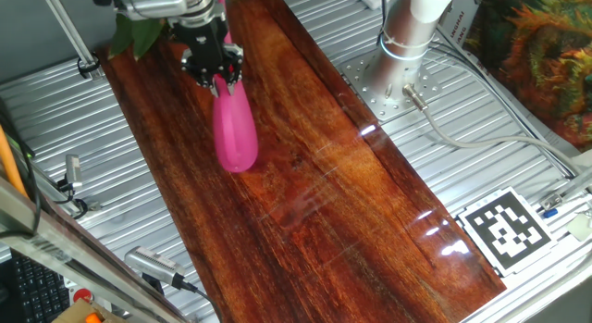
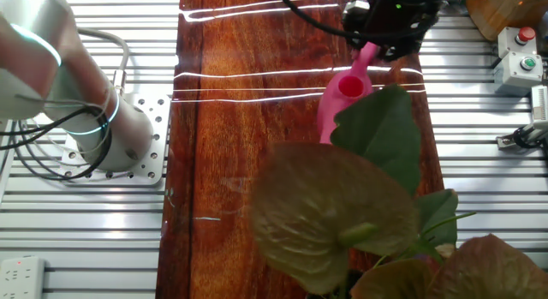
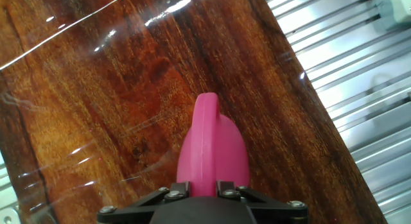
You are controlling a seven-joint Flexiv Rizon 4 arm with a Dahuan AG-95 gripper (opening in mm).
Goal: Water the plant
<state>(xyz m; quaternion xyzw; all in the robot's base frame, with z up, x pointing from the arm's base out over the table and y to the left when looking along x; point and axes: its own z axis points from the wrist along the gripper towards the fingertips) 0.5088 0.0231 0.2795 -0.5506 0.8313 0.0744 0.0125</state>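
A pink watering can (image 1: pixel 235 130) hangs tilted over the dark wooden board (image 1: pixel 314 175), with my gripper (image 1: pixel 220 75) shut on its upper end. From the other fixed view the watering can (image 2: pixel 344 98) shows partly behind the plant (image 2: pixel 360 196), whose broad pointed leaves fill the near right. A few of the plant's green leaves (image 1: pixel 134 33) show at the board's far left corner, just left of my gripper. In the hand view the pink watering can (image 3: pixel 212 150) sits between the two black fingers (image 3: pixel 178 190), pointing out over the wood.
The arm's base (image 1: pixel 407 41) stands on a metal plate right of the board. A flat printed orange-and-green picture lies at the far right. A black-and-white marker tag (image 1: pixel 507 229) lies on the ribbed metal table (image 1: pixel 462 166). Button boxes (image 2: pixel 518 55) stand near the table's edge.
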